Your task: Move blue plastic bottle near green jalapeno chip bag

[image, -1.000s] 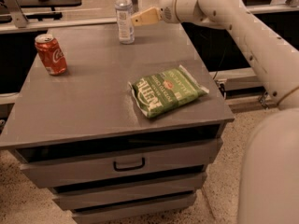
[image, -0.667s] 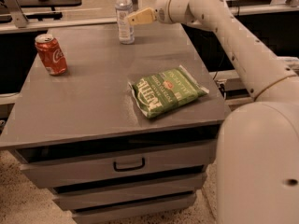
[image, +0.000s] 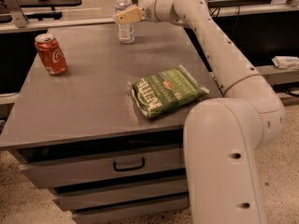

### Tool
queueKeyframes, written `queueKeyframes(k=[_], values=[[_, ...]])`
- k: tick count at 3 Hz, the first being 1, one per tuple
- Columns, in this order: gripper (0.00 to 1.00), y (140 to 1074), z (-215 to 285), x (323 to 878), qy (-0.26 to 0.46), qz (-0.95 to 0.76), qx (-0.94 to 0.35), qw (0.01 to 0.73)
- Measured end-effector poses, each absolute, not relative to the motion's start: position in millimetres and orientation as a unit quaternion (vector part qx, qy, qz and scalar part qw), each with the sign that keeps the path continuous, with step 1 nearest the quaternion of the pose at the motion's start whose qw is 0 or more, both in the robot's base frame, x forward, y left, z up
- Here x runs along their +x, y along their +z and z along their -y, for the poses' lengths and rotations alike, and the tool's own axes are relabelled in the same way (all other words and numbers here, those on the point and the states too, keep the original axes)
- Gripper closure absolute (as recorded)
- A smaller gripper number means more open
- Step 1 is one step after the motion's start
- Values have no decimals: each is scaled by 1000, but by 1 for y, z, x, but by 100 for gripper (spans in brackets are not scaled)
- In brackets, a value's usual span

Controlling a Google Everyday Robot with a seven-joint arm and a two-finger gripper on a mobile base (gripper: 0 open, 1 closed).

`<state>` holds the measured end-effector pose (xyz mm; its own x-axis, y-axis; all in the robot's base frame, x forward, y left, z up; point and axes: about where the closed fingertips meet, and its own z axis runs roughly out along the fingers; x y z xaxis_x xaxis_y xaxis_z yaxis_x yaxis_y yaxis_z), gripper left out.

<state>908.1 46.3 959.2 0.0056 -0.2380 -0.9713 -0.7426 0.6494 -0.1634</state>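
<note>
Gripper (image: 122, 17) upper centre, apparently touching bottle (image: 126, 33); grip state I cannot tell. Bag (image: 167, 91) mid-frame, well apart; can (image: 51, 54) upper left.

White "Coca-Cola" script on red can (image: 51, 55); white "KETTLE" lettering, upside down, on green chip bag (image: 168, 91)
</note>
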Motion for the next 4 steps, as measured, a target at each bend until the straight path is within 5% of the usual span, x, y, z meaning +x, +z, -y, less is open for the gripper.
queueKeyframes(k=[1, 2, 4], values=[[0, 954, -64, 915, 212, -677, -372, 599], [15, 949, -75, 918, 216, -682, -375, 589], [70, 961, -66, 910, 225, -679, -373, 590]])
